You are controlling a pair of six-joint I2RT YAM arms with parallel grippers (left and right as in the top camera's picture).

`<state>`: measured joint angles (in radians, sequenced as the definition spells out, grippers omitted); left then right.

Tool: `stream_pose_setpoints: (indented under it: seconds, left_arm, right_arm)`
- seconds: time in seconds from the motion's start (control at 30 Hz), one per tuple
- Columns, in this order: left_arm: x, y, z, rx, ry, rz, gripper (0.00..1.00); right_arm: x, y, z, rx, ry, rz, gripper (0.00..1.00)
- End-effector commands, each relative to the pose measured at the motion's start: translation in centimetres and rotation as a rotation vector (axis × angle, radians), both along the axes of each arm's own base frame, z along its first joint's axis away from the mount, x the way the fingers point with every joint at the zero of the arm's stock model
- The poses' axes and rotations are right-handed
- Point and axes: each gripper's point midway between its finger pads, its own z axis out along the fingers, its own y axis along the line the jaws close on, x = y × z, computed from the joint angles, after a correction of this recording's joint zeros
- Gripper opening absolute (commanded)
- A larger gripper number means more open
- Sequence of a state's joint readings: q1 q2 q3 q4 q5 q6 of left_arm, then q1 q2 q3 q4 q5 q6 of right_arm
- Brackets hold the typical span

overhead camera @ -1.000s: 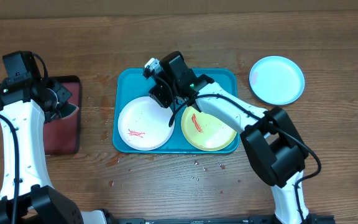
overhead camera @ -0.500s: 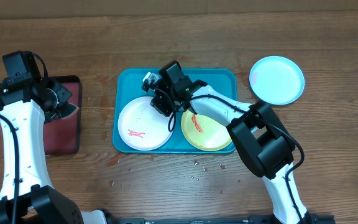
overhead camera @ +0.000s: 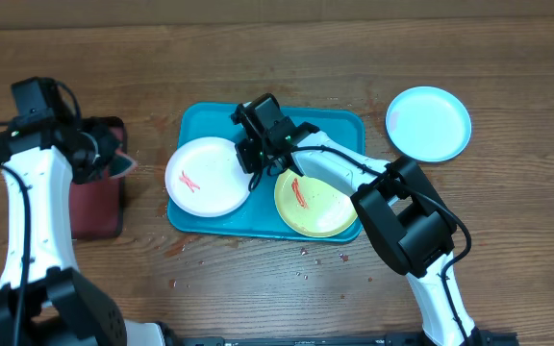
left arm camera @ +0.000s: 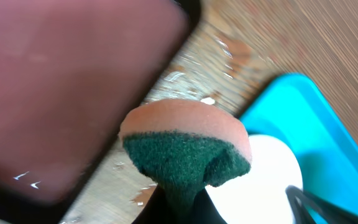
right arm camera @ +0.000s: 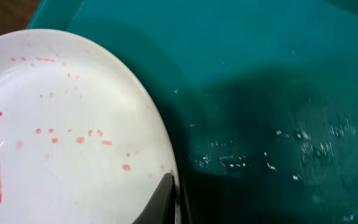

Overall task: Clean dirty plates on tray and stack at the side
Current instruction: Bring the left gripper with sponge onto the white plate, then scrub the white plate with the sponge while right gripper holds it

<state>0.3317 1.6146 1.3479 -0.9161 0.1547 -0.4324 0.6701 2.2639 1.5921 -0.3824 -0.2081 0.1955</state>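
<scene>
You have a wood-grain desk [overhead camera: 258,67] with wet specks [overhead camera: 306,252] toward its front. Dark red tray [overhead camera: 94,207] at left. Orange sponge [left arm camera: 185,149], green scrub face, is held up in your left gripper.

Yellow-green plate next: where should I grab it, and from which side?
Pinch its thin rim; the yellow-green plate lies flat and shallow, so nothing else offers a hold. Probably come from the tray's near edge, where the plate's rim reaches the tray's low wall. The white plate crowds its left side, and the red smear lies left of centre.
</scene>
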Motion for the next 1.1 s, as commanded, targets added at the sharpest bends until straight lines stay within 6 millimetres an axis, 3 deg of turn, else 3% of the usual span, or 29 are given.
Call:
stream_pose_setpoints:
  seconds: [0.0, 0.27, 0.57, 0.77, 0.83, 0.97, 1.07]
  left_arm:
    - [1.5, -5.0, -1.1, -0.111, -0.032, -0.253, 0.04]
    - [2.8, -10.4, -2.2, -0.094, -0.037, -0.456, 0.04]
    - [4.1, -14.6, -2.5, -0.061, -0.083, -0.588, 0.04]
    - [5.0, -16.0, -4.8, -0.061, -0.057, -0.610, 0.04]
    - [5.2, -16.4, -6.1, -0.069, -0.036, -0.613, 0.04]
    - [5.4, -17.0, -8.4, -0.090, 0.006, -0.599, 0.04]
    - [5.5, -17.4, -9.7, -0.100, 0.028, -0.596, 0.04]
  right_arm:
    - [0.4, -2.3, -1.1, -0.053, 0.082, -0.252, 0.04]
    - [1.8, -5.3, 1.4, -0.159, -0.020, -0.371, 0.04]
    - [1.3, -6.1, 1.1, -0.194, -0.002, -0.376, 0.04]
    - [0.8, -4.9, 1.2, -0.141, 0.036, -0.338, 0.08]
    - [0.9, -5.3, 1.2, -0.157, 0.026, -0.346, 0.04]
    - [1.5, -6.7, 1.1, -0.156, 0.046, -0.506, 0.04]
    - [1.4, -6.8, 1.0, -0.160, 0.052, -0.510, 0.04]
